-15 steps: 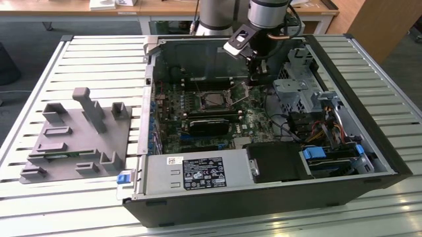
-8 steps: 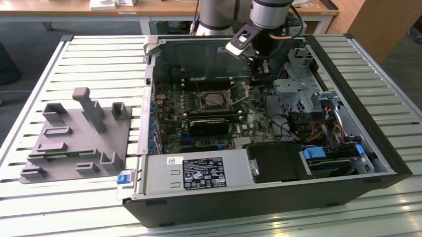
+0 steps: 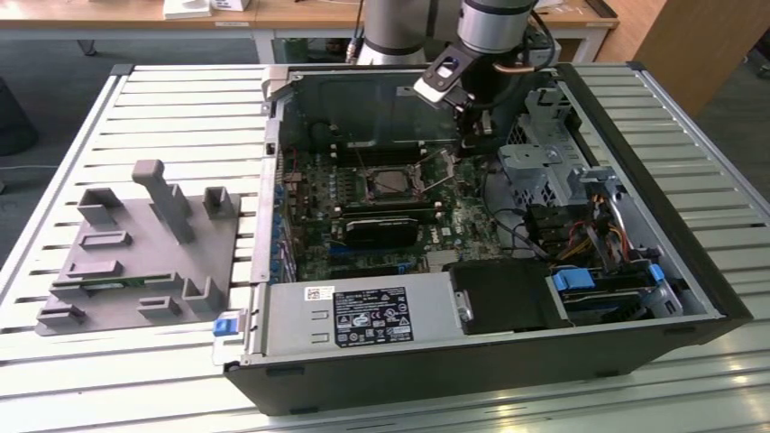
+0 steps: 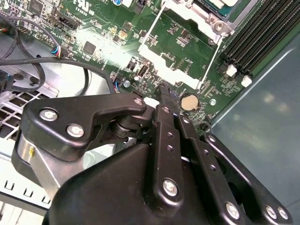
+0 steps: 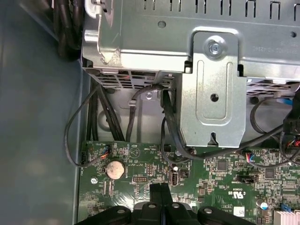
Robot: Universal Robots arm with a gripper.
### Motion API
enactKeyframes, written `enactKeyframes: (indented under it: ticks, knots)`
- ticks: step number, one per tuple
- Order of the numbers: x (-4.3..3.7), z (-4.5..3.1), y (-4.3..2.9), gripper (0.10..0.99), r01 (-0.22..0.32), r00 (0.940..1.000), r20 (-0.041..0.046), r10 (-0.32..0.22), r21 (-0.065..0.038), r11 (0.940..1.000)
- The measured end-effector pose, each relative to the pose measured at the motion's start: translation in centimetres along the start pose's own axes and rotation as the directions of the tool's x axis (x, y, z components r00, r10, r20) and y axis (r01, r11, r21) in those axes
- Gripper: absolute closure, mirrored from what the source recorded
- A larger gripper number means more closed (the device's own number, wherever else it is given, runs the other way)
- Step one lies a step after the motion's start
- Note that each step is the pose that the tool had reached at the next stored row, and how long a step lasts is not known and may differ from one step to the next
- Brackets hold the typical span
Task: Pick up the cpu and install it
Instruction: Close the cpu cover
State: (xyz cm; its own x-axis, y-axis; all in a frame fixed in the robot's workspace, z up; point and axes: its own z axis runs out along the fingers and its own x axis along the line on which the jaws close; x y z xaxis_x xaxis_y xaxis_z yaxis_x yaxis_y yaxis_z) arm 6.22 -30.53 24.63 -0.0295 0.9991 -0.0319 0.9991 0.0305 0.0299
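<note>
- Pincer [image 5: 160, 193] closed, its fingertips pressed together with nothing we can see between them. It hangs just above the green motherboard [image 5: 211, 173], near the coin cell [image 5: 114, 169].
- We see the cpu [image 3: 389, 183] lying in the socket [image 3: 362, 170] — apart from the pincer, with the metal frame [image 4: 173, 58] swung open.

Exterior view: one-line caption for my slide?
Pincer hangs inside the open computer case above the motherboard, beside the socket; grey fixture sits on the slatted table.
</note>
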Motion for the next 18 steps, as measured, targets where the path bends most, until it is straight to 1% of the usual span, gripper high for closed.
enactKeyframes:
  ticks: [18]
  knots:
    - [0.04, 1.08, 0.07, 0.980, 0.000, 1.0000, -0.0002, 0.000, 0.005, 1.0000]
